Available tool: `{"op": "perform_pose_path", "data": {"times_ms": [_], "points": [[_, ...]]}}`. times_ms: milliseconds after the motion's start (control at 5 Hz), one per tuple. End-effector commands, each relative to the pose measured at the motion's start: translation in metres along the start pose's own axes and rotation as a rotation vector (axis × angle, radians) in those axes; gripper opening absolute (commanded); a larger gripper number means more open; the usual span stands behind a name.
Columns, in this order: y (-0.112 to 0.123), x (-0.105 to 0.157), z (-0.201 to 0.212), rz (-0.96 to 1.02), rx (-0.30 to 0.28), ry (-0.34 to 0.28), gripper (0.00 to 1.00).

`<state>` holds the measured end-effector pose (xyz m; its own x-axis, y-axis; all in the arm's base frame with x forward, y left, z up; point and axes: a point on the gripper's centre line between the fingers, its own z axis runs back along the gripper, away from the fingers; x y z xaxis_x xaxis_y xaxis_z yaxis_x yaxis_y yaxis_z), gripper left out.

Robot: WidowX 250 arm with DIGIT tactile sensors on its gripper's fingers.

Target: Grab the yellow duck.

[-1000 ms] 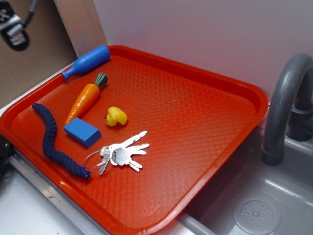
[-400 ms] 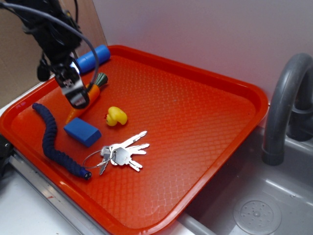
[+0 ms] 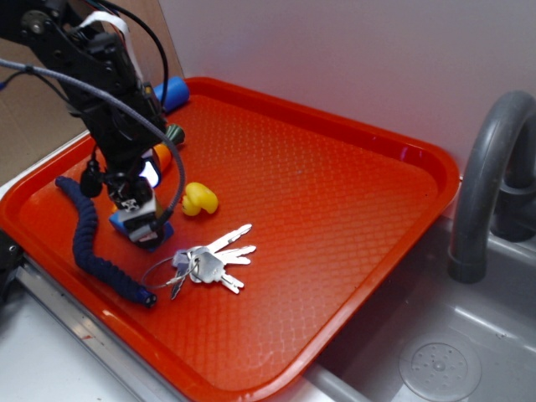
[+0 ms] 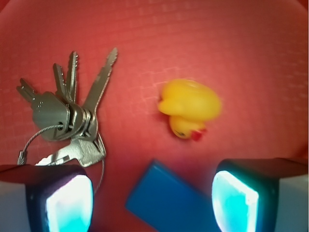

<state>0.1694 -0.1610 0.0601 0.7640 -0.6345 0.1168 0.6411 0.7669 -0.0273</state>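
Note:
The yellow duck (image 3: 199,199) sits on the red tray (image 3: 335,209), just right of my gripper (image 3: 138,216). In the wrist view the duck (image 4: 190,107) lies on its side ahead of my gripper (image 4: 152,200), red beak toward me. The gripper is open and empty, hovering low over the blue block (image 3: 164,228), which shows between the fingers in the wrist view (image 4: 166,200). The duck is apart from the fingertips (image 4: 234,198).
A bunch of keys (image 3: 205,261) lies right of the block, but left of it in the wrist view (image 4: 67,121). A dark blue braided rope (image 3: 88,243), an orange toy carrot (image 3: 161,155) and a blue bottle (image 3: 172,92) lie at the left. A grey faucet (image 3: 486,184) and sink stand at right.
The arm came into view from the upper left and moved down and right, from over the carrot to over the blue block. The duck and keys have not moved.

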Motion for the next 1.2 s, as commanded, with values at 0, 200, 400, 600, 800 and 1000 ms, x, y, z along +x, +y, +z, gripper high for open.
{"op": "perform_pose_path", "data": {"times_ms": [0,200,400,600,800,1000], "points": [[0.007,0.003,-0.009,0.037,0.02,0.038,1.0],[0.031,0.007,-0.008,0.088,0.014,0.026,1.0],[0.03,0.021,-0.018,0.057,-0.002,0.039,1.0],[0.017,0.04,-0.03,0.007,-0.034,0.046,1.0],[0.004,0.045,-0.033,-0.04,-0.012,0.067,1.0],[0.001,0.044,-0.032,-0.04,0.002,0.056,0.52]]}}
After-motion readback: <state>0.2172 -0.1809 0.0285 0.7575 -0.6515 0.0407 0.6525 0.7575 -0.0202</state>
